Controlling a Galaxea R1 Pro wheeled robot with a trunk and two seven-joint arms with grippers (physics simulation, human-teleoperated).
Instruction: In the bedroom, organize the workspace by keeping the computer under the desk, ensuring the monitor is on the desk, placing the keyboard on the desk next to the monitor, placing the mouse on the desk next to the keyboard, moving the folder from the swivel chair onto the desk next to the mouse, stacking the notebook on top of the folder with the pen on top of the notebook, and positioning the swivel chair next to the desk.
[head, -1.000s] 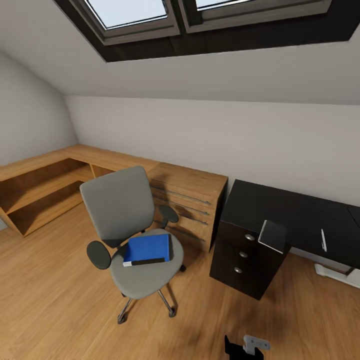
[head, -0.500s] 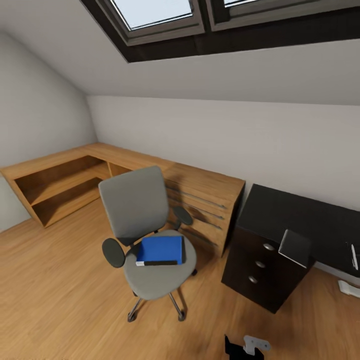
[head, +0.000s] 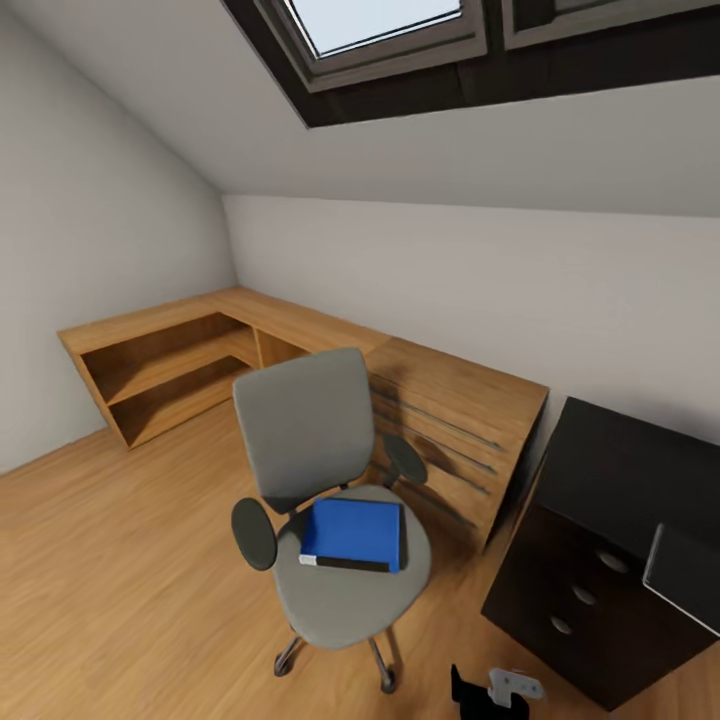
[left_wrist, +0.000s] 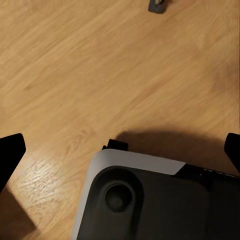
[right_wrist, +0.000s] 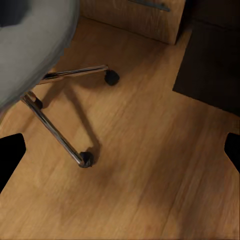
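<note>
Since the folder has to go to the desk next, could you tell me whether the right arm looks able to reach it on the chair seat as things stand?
Probably yes: the folder lies uncovered on the swivel chair seat, open from above, though the right gripper hangs low beside the chair's base.

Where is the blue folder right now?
In the head view, the blue folder lies flat on the seat of the grey swivel chair, low and near the middle. The wooden dresser is behind the chair and the black desk is to its right.
</note>
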